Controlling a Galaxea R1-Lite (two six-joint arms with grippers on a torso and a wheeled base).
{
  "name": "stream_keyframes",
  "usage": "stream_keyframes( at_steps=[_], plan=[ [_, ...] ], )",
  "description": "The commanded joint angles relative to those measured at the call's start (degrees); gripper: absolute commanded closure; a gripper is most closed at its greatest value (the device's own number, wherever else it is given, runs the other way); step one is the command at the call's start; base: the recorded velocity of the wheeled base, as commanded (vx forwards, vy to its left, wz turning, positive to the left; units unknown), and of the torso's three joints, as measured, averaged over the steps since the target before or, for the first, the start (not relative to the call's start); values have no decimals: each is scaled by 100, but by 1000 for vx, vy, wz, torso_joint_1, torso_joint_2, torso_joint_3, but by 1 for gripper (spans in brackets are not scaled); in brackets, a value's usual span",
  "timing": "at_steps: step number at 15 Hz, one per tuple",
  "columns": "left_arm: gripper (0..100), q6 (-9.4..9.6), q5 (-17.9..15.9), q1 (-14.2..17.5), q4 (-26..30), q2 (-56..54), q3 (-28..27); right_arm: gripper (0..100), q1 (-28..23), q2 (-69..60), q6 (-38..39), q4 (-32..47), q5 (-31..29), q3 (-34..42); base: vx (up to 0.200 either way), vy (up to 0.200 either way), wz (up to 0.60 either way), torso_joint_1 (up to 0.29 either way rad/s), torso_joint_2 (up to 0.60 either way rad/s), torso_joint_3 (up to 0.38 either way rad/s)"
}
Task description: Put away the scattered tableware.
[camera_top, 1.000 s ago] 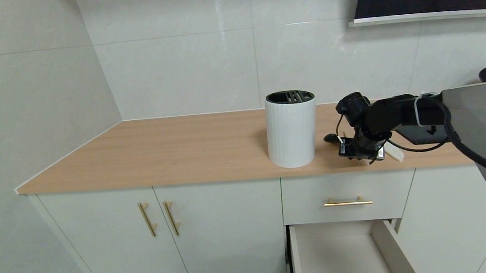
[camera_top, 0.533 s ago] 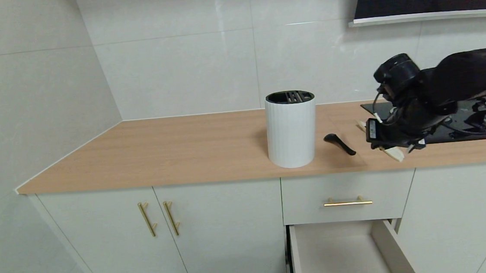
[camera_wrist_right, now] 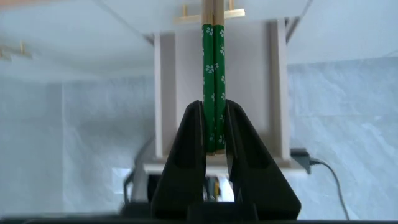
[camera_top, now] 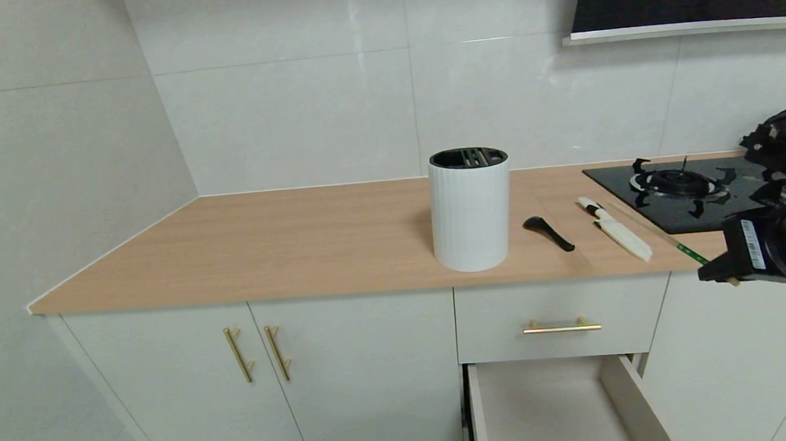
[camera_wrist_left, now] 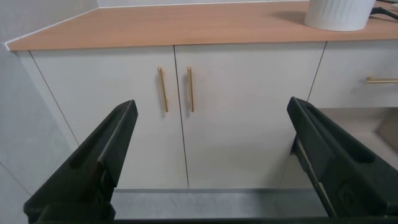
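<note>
R gripper [camera_wrist_right: 214, 121] pinched on chopsticks [camera_wrist_right: 214, 62]: pair side by side, green ends w/ white paw prints, plain wood beyond. Held at counter [camera_top: 262, 252] front edge, slanting back between white knife [camera_top: 616, 229] and hob [camera_top: 678, 191]. Far tips cut off in wrist view. White barcode label [camera_top: 753, 245] on gripper body, print too small to read. L gripper [camera_wrist_left: 211, 168] spread wide, empty, facing cabinet doors [camera_wrist_left: 249, 124].

Broad bench [camera_top: 262, 245] stretches left of the white holder [camera_top: 471, 214]; spoon [camera_top: 548, 233] and knife [camera_top: 617, 229] lie right; drawer [camera_top: 548, 411] below stands open
</note>
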Motion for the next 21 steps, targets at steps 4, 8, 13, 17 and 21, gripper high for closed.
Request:
stream_keyframes(
  at_steps=[4, 8, 13, 17, 21],
  plan=[
    [0, 2, 1, 2, -1, 0, 0, 100, 255, -418, -353, -12, 27, 652, 0, 0, 0, 0, 0, 0],
    [0, 2, 1, 2, -1, 0, 0, 100, 334, -435, -608, -12, 27, 810, 0, 0, 0, -8, 24, 16],
    [0, 2, 1, 2, -1, 0, 0, 100, 501, -356, -643, -12, 27, 924, 0, 0, 0, -167, 401, 233],
    [0, 2, 1, 2, -1, 0, 0, 100, 571, -242, -651, -118, 19, 1047, 0, 0, 0, -194, 477, 275],
    [0, 2, 1, 2, -1, 0, 0, 100, 571, 74, -651, -206, 1, 1074, 0, 0, 0, -176, 476, 292]
  ],
)
